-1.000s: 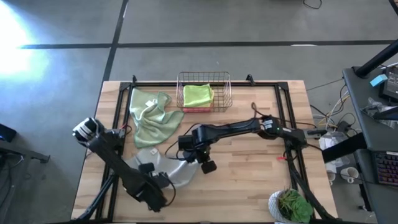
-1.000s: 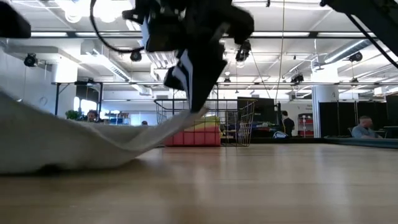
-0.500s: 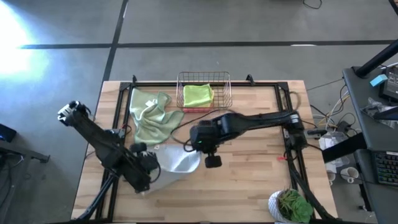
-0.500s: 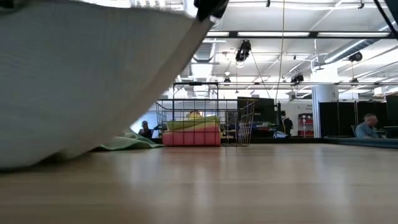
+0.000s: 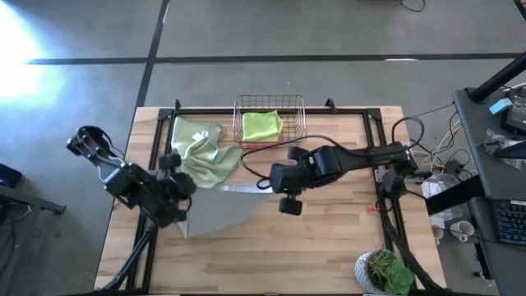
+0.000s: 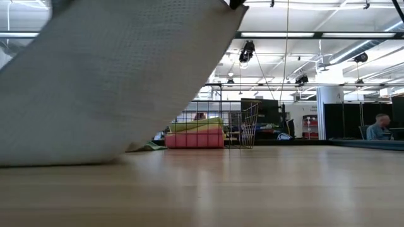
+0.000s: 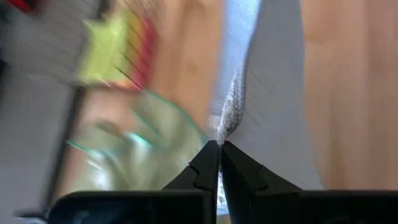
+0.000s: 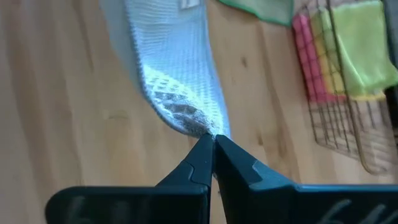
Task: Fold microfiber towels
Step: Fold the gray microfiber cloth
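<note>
Risk: both pinches are sitting right at the edge of the grey-beige towel [image 5: 215, 211]. If the arms are pulling apart unevenly, a corner could be slipping out and the sheet collapsing onto the counter [image 5: 345, 238] in a heap. Second risk: the towel's lower edge is dragging on the counter, so a lay-down could be trapping a crease. Third: the sage green towel [image 5: 201, 152] is lying crumpled just beside the lifted one, basket side, and could be getting snagged.

Left hand [image 7: 219, 148]: clenched on one top corner of the grey-beige towel, on the side far from the wire basket [image 5: 269, 120]. Right hand [image 8: 212, 142]: clenched on the other top corner, just in front of the basket. Towel is hanging stretched between them, bottom touching the counter.

Lime green towel [image 5: 261, 125] is sitting folded on top in the basket, with yellow [image 8: 326, 43] and pink [image 8: 305, 50] ones stacked beneath.
</note>
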Controlling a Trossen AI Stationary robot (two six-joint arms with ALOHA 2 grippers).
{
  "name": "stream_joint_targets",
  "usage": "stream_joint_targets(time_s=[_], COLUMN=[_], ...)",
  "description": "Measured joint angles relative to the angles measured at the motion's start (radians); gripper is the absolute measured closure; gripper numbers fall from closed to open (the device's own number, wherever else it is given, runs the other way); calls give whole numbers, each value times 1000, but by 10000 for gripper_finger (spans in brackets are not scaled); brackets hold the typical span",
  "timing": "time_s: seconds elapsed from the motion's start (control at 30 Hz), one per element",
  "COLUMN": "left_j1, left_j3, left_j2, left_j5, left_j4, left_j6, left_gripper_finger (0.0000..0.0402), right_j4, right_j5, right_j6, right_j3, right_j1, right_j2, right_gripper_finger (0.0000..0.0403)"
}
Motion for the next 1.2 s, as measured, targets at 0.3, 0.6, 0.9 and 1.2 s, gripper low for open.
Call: stream_joint_targets(time_s=[0.3, 0.6, 0.9, 1.2], left_j1=[97, 205, 295, 432], left_j3=[155, 294, 351, 352], left_j2=[9, 51, 58, 106], left_j5=[-128, -290, -348, -325], left_j4=[-6, -2, 174, 294], left_j6=[388, 735, 1042, 1118], left_gripper_finger=[401, 401, 401, 401], right_j4=[-70, -166, -163, -165], right_j5=[153, 262, 462, 647], right_j6=[149, 321, 375, 300], right_j3=[48, 171, 231, 230], right_j1=[54, 77, 75, 61], right_j2=[-2, -10, -66, -160], right_gripper_finger=[395, 395, 395, 395])
